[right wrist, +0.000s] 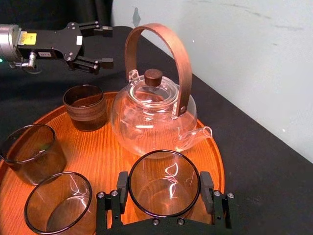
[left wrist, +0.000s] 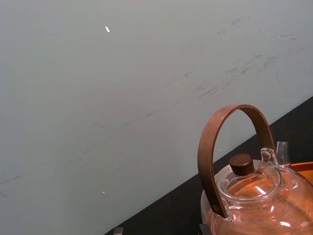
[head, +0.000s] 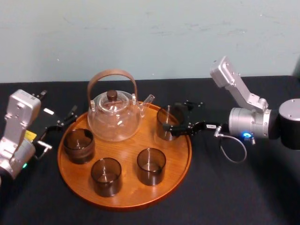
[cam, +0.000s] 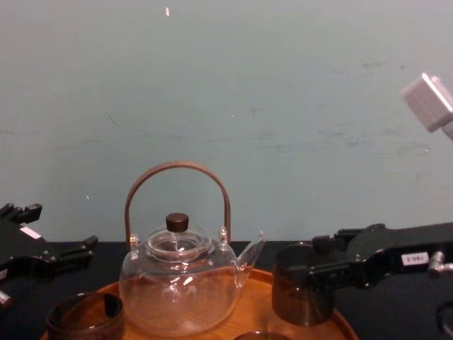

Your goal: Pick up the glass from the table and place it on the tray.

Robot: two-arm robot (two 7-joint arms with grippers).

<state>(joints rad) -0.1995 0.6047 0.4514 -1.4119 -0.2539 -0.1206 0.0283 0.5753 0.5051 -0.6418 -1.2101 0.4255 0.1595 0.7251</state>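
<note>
A smoky glass (head: 165, 123) (right wrist: 164, 182) stands between the fingers of my right gripper (head: 172, 119) (right wrist: 164, 185), and both pads touch its sides, so the gripper is shut on it. The glass is over the right part of the round wooden tray (head: 186, 154) (right wrist: 105, 159), beside the teapot's spout. From the side the glass (cam: 303, 294) sits low at the tray's rim; whether it rests on the wood I cannot tell. My left gripper (head: 70, 117) (right wrist: 105, 45) is open and empty by the tray's left edge, over the black table (head: 234, 192).
A clear glass teapot (head: 114, 117) with a wooden handle stands at the tray's back middle. Three more dark glasses are on the tray: left (head: 78, 145), front left (head: 106, 176) and front middle (head: 151, 166). A pale wall runs behind the table.
</note>
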